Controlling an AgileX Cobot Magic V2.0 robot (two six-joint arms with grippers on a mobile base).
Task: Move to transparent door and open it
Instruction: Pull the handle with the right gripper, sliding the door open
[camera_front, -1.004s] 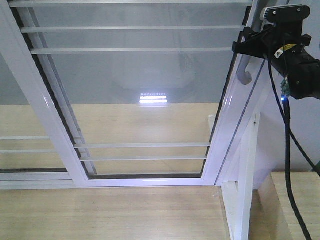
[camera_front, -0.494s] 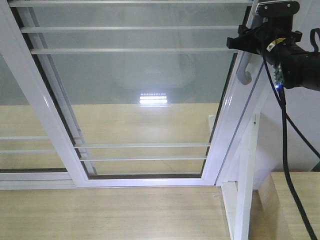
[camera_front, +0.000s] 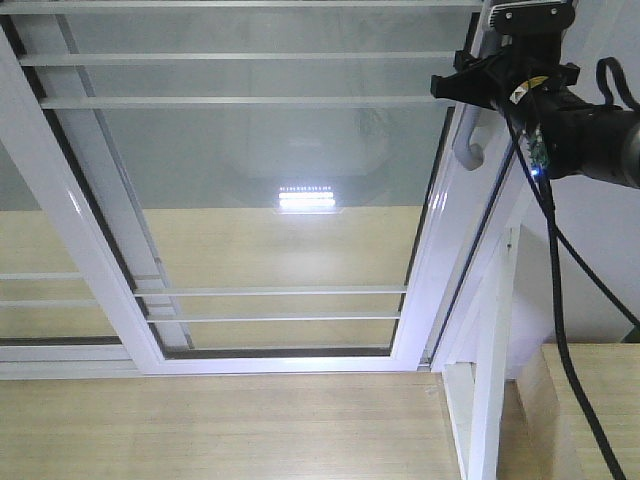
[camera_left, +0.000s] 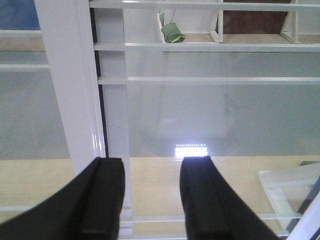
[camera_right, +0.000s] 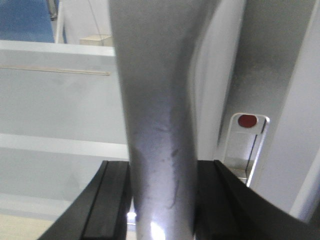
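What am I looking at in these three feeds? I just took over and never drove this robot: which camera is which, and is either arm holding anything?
It is a wheeled robot with two arms. The wide picture looks forward from its body: the transparent door fills it, and the right arm reaches in at upper right to the grey pull handle. The other two cameras sit on the wrists. The right wrist view shows the right end effector, its black fingers closed either side of that handle, the lock plate beside it. The left wrist view shows the left end effector open, holding nothing, facing the glass.
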